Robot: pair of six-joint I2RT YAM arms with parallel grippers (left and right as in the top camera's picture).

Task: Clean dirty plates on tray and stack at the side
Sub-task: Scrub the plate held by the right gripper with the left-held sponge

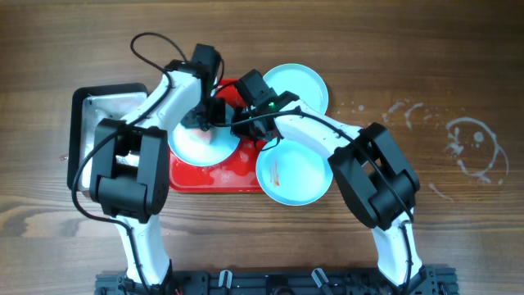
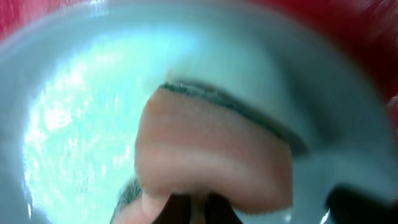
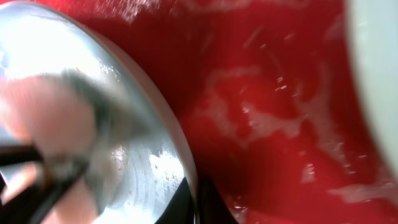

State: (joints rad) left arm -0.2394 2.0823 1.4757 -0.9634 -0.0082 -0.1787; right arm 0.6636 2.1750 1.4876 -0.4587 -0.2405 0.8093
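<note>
Three light-cyan plates show in the overhead view. One plate [image 1: 201,147] lies on the left of the red tray [image 1: 214,177]. A second plate [image 1: 296,85] sits at the tray's far right corner. A third plate [image 1: 293,174], with an orange smear, overlaps the tray's near right edge. My left gripper [image 1: 199,121] is shut on a pinkish sponge [image 2: 211,155] with a dark scouring side, pressed onto the wet left plate [image 2: 68,124]. My right gripper [image 1: 234,124] is shut on that plate's rim [image 3: 140,168], its jaws [image 3: 194,202] on either side of the edge.
A black-rimmed metal tray [image 1: 102,106] stands left of the red tray, under the left arm. The red tray's floor [image 3: 261,93] carries soapy streaks. Another plate's edge [image 3: 380,74] shows at the right of the right wrist view. Dried water marks [image 1: 471,146] lie on the table at right.
</note>
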